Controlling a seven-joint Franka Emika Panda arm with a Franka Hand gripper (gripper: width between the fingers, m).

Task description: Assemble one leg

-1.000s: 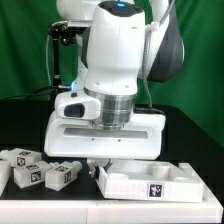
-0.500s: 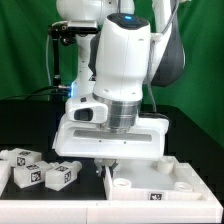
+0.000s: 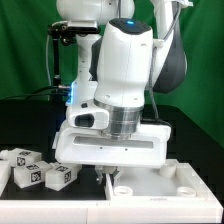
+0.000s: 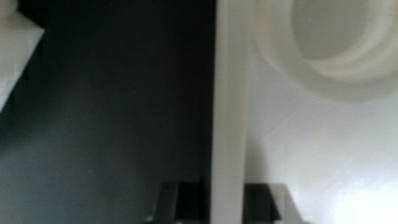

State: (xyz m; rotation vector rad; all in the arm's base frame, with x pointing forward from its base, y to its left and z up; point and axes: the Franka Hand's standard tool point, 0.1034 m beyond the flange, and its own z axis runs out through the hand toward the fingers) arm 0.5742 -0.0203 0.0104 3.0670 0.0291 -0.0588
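Note:
Three white legs with black-and-white tags lie at the exterior view's left: one (image 3: 24,159) behind, two (image 3: 30,177) (image 3: 60,177) in front. My gripper (image 3: 108,172) is down at the near-left corner of the large white rimmed panel (image 3: 165,190). In the wrist view the panel's rim (image 4: 228,100) runs straight between my two dark fingers (image 4: 183,203), and the gripper (image 4: 226,205) is shut on it. A round corner socket (image 4: 338,50) shows beside the rim. The gripper holds no leg.
The black table (image 3: 20,125) stretches to the exterior view's left behind the legs. The arm's bulky white hand (image 3: 110,145) hides the panel's far-left part. A green backdrop stands behind the arm.
The arm has shifted toward the exterior view's right and lowered. The panel has slid with it toward the right and nearer the camera. The legs have stayed put.

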